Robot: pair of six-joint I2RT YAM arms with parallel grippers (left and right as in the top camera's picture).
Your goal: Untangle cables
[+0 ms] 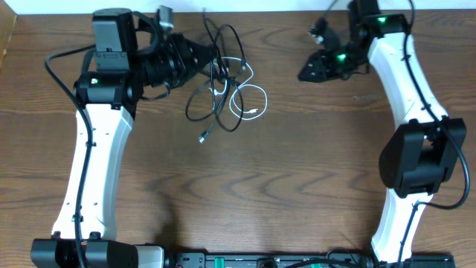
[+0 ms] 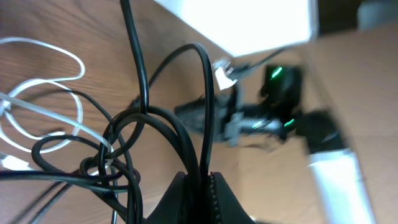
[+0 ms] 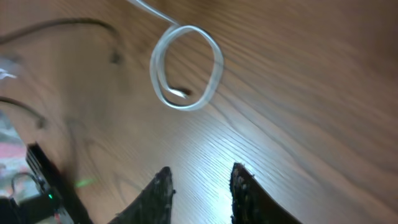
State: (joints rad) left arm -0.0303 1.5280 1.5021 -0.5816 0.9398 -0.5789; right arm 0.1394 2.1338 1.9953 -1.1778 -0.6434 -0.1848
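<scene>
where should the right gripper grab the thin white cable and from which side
Take the thin white cable on its outer round loop, coming down from the right arm's side. That loop hangs in the air above bare wood, clear of the black cable tangle held by the left gripper.

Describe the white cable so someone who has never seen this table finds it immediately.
Look at the upper middle of the wooden table, where a tangle of cables hangs. The white cable sits on the tangle's right side, curled in small loops. It is the only pale one; the black cables beside it run into the left gripper.
</scene>
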